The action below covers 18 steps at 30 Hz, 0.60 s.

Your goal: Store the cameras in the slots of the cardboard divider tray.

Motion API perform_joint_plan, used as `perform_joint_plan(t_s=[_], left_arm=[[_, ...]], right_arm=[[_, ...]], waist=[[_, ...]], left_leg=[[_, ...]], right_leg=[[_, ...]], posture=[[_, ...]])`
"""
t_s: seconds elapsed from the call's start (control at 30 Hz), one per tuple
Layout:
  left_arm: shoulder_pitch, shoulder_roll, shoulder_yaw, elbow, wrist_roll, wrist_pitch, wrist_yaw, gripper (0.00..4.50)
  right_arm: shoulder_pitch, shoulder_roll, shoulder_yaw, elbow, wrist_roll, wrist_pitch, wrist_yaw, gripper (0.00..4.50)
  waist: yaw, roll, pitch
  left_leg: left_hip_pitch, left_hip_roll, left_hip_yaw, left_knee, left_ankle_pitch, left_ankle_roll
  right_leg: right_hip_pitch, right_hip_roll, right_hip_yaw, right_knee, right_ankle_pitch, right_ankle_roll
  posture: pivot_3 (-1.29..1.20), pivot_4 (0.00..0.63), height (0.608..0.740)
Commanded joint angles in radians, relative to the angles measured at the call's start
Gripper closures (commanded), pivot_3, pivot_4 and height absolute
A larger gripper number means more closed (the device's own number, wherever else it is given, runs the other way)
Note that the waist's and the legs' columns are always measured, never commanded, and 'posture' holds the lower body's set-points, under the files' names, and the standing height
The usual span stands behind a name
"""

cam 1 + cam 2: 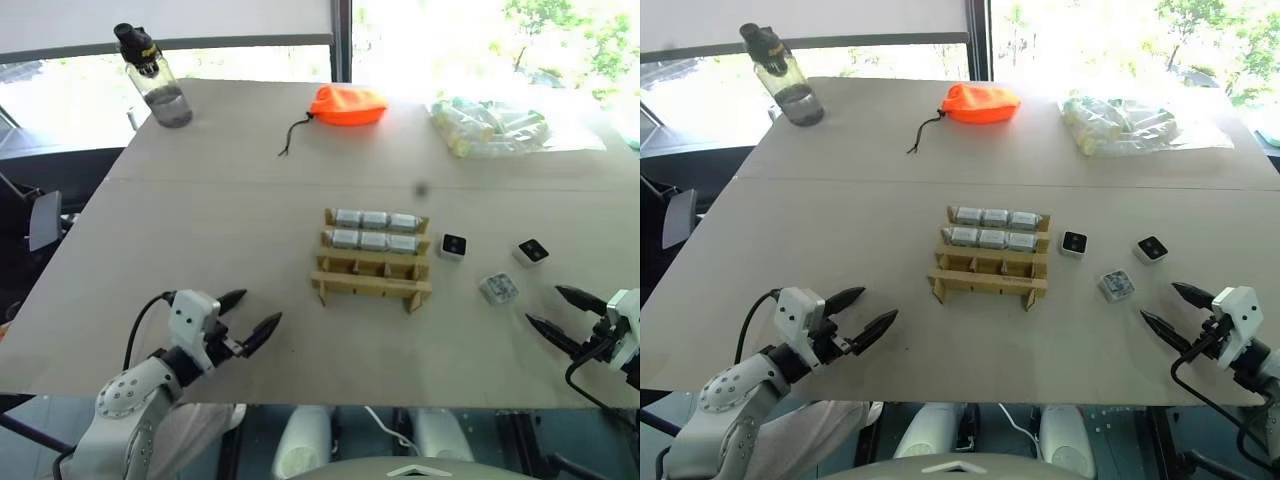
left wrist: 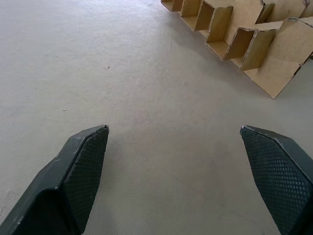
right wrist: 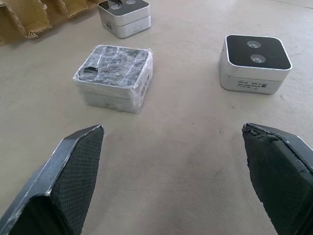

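Six cameras slotted in the cardboard divider tray; three more loose cameras beside it on the counter. Left hand and right hand both spread wide, grasping nothing.

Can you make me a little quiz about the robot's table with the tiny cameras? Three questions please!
1. How many small white-grey cameras with black lens faces lie loose on the table, outside the tan cardboard divider tray?
2. True or false: the tray's row nearest the robot is full.
3. Which is closest to the loose cameras? A) the left hand B) the right hand C) the clear water bottle with black cap

Key:
1. Three: one beside the tray, one farther right, and one wrapped in clear film.
2. False: six cameras fill the two far rows; the near row's slots look empty.
3. B. Both hands are open.
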Motion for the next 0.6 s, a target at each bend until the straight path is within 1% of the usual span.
perform_joint_plan(t_s=[0.03,0.4,0.6], left_arm=[[-0.001,0.010,0.007,-0.039,-0.013,-0.003,-0.007,0.04],[-0.006,0.007,0.010,-0.027,-0.009,-0.006,-0.014,0.04],[-0.005,0.008,0.013,-0.023,-0.008,-0.010,-0.018,0.04]], right_arm=[[-0.002,-0.017,-0.012,-0.005,0.010,-0.004,0.017,0.00],[-0.007,-0.022,-0.020,0.002,0.010,0.007,0.026,0.00],[-0.009,-0.020,-0.014,0.003,-0.008,0.010,0.000,0.00]], waist=[[0.000,0.000,0.000],[0.000,0.000,0.000],[0.000,0.000,0.000]], left_leg=[[0.000,0.000,0.000,0.000,0.000,0.000],[0.000,0.000,0.000,0.000,0.000,0.000],[0.000,0.000,0.000,0.000,0.000,0.000]], right_leg=[[0.000,0.000,0.000,0.000,0.000,0.000],[0.000,0.000,0.000,0.000,0.000,0.000],[0.000,0.000,0.000,0.000,0.000,0.000]], posture=[[0.00,0.150,0.726],[0.00,0.150,0.726],[0.00,0.150,0.726]])
